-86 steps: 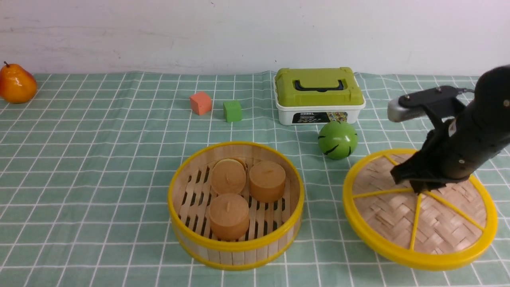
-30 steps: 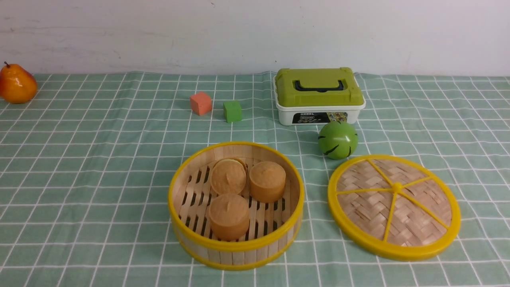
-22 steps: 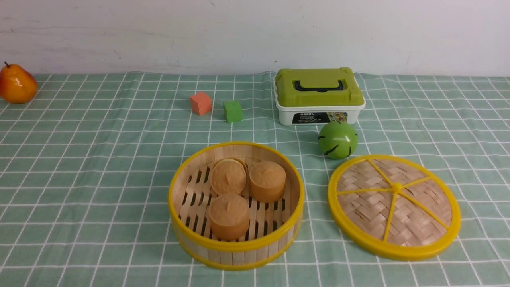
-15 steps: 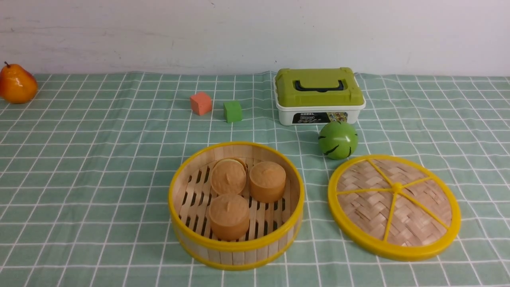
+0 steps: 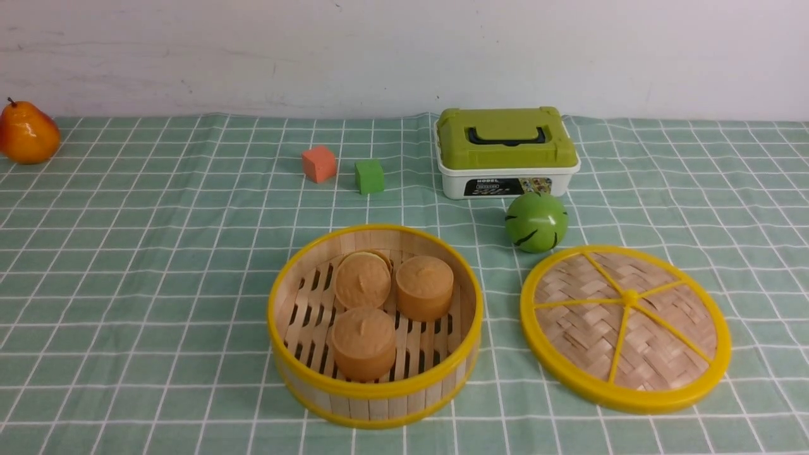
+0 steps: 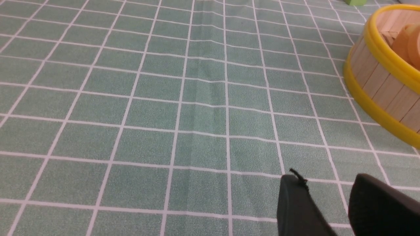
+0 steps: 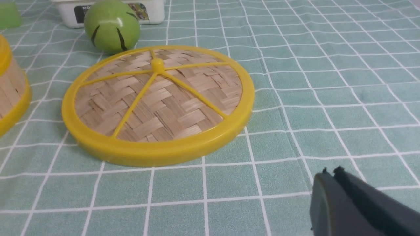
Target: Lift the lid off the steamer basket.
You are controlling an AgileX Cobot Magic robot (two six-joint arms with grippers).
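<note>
The steamer basket (image 5: 373,395), with pale slat walls and yellow rings, stands uncovered at the table's front middle with three brown buns (image 5: 363,338) inside. The lid (image 5: 626,328), a woven bamboo disc with yellow rim, spokes and knob, lies flat on the cloth to the basket's right, apart from it. Neither arm appears in the front view. My left gripper (image 6: 326,178) is open over bare cloth, with the basket (image 6: 380,82) off to one side. My right gripper (image 7: 330,172) is shut on nothing, low over the cloth and short of the lid (image 7: 157,98).
A green ball (image 5: 536,222) sits just behind the lid. Behind the ball is a white box with a green lid (image 5: 505,148). An orange cube (image 5: 318,163) and a green cube (image 5: 369,175) lie at the back middle, and a pear (image 5: 26,134) at the far left.
Three seconds ago my right gripper held the lid's knob with the lid tilted. It has let go and left the front view; the lid lies flat. Nothing on the table moved in the last second.
</note>
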